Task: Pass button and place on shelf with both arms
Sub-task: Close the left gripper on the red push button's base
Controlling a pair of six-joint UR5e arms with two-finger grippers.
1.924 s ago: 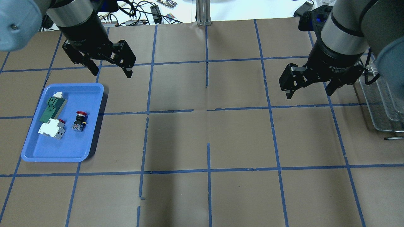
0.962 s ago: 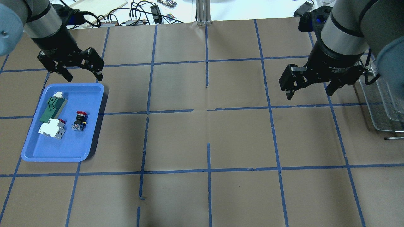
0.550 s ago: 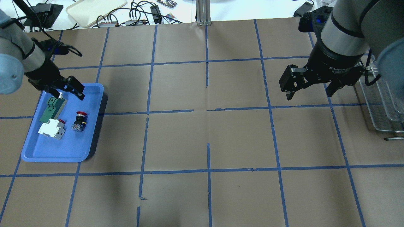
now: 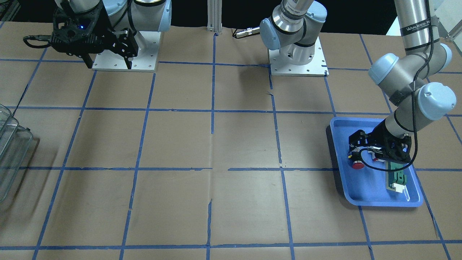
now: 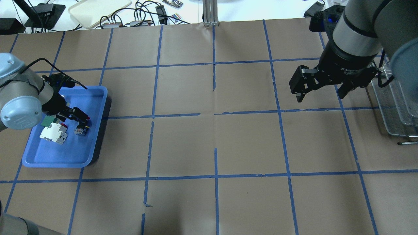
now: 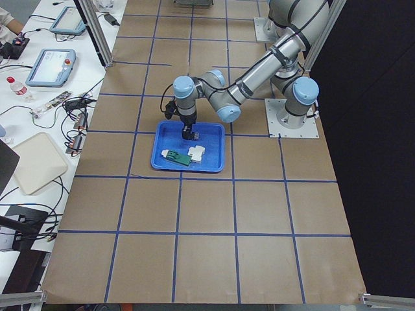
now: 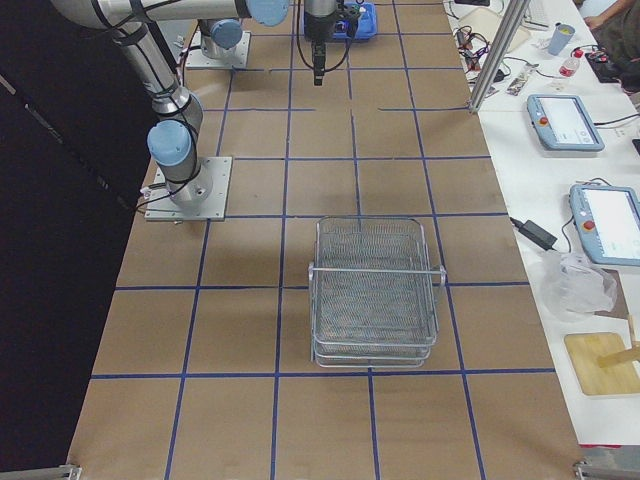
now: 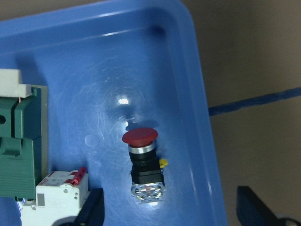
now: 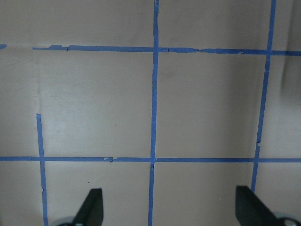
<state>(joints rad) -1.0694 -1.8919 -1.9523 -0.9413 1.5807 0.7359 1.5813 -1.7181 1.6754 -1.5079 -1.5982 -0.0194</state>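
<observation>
The button (image 8: 143, 162), with a red cap, black body and clear rear block, lies on its side in the blue tray (image 8: 117, 70). It also shows in the front view (image 4: 358, 165) and, partly hidden by the gripper, in the overhead view (image 5: 80, 130). My left gripper (image 8: 171, 213) is open and low over the tray, with the button just ahead of its fingertips and nearer the left finger; the gripper also shows in the front view (image 4: 362, 153) and the overhead view (image 5: 75, 116). My right gripper (image 5: 320, 94) is open and empty above bare table. The shelf (image 7: 375, 290) stands on the robot's right side.
A green-and-white flat part (image 8: 19, 150) and a white-and-red block (image 8: 56, 194) lie in the tray beside the button. The tray's raised rim (image 5: 58, 162) surrounds them. The shelf's edge (image 5: 396, 107) is just right of my right gripper. Cables and devices lie beyond the table's far edge.
My left arm has swung down and back over the blue tray, and its open gripper has dropped close to the button. The right arm has not moved.
</observation>
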